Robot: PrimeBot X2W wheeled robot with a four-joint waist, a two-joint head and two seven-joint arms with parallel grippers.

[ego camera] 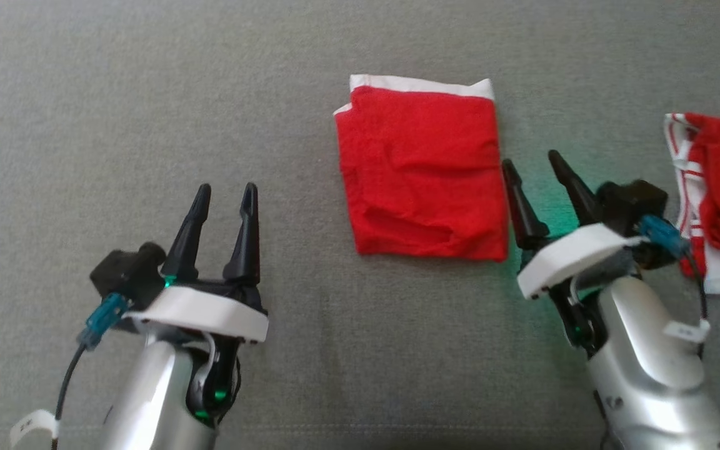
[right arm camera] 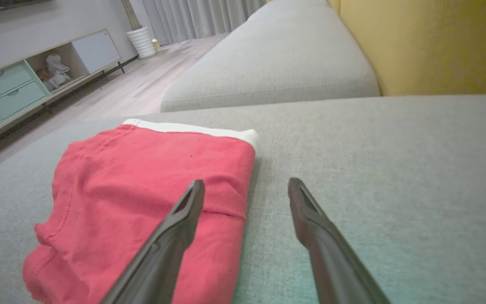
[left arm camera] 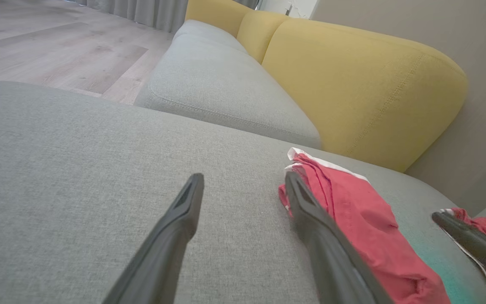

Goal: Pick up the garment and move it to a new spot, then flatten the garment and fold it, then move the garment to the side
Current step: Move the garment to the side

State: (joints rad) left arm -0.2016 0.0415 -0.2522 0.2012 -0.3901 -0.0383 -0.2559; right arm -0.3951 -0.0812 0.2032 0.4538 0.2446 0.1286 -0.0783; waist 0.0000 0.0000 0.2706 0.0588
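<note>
A red garment with a white band along its far edge lies folded into a rough square on the grey cushion. It shows in the left wrist view as a red garment and in the right wrist view as a red garment. My right gripper is open just beside its right edge, with nothing between the fingers. My left gripper is open too, well to the left of the garment and empty, over bare cushion.
A second red and white cloth lies crumpled at the right edge, behind my right wrist. Yellow backrests rise beyond the grey seat. A wooden floor and a low cabinet lie past the cushion's edge.
</note>
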